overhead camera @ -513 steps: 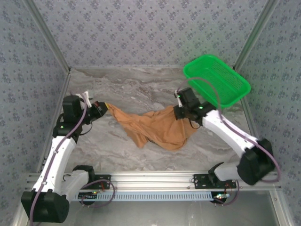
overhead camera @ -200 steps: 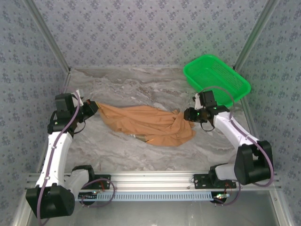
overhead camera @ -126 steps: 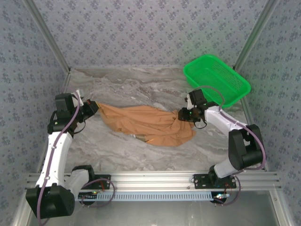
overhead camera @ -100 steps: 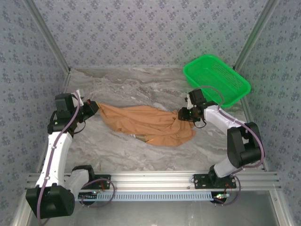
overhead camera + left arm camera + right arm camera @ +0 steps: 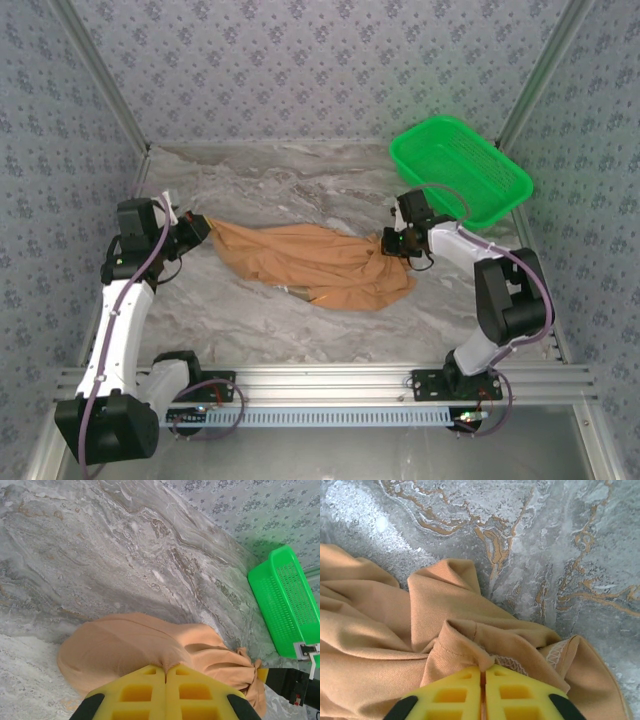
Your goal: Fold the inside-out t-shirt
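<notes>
Right gripper (image 5: 388, 243) has just nipped shut on the t-shirt (image 5: 310, 262) toward the tabletop's (image 5: 300, 190) right edge, while the left gripper (image 5: 200, 228) stays clamped on its opposite end, so stretching it flat looks next.

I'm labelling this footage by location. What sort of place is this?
Probably a robotics lab test cell, not a home: patterned wall panels in a metal frame enclose a marble-look table, with two robot arms bolted to an aluminium rail.
</notes>
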`<state>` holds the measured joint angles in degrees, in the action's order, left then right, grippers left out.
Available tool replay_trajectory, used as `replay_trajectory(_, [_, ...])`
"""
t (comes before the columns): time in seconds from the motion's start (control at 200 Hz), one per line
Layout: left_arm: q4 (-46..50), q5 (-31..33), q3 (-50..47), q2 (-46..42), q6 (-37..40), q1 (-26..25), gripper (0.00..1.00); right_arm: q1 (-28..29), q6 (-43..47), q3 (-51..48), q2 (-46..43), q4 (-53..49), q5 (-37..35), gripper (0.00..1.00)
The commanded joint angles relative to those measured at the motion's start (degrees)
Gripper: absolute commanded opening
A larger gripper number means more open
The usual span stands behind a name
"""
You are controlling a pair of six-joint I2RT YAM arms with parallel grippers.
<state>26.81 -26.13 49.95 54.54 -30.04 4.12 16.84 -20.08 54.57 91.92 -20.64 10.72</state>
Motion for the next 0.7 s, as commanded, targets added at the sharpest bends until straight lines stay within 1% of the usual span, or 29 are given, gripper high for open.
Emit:
replay_trajectory(0.0, [-1.77, -0.76, 0.25, -0.40, -0.10, 0.27, 0.00, -0.53, 0.04, -1.03, -3.93, 0.32, -0.64, 0.03])
replay_trajectory(0.035, [-1.76, -0.76, 0.31, -0.39, -0.10, 0.27, 0.00, -0.70, -0.12, -1.50, -4.76, 0.58, -0.49, 0.00])
replay_trajectory(0.245, [-1.49, -0.31, 0.67, -0.41, -0.02, 0.25, 0.00, -1.60, 0.86, -2.76, -13.17, -2.24, -2.06, 0.00])
replay_trajectory(0.42, [-2.47, -0.53, 1.66, -0.71, -1.86, 0.23, 0.00, -2.63, 2.07, -1.89, -25.64, -4.28, -3.38, 0.00])
replay_trajectory(0.55, [-3.35, -0.48, 5.00, -0.86, -3.31, 0.26, 0.00, -3.39, 1.62, 0.65, -33.18, -3.18, -4.72, 0.00])
replay_trajectory(0.695, [-1.99, 2.47, 10.85, -0.73, -3.05, 0.73, 0.00, -4.10, 1.80, 3.29, -36.91, -1.46, -8.16, 0.00])
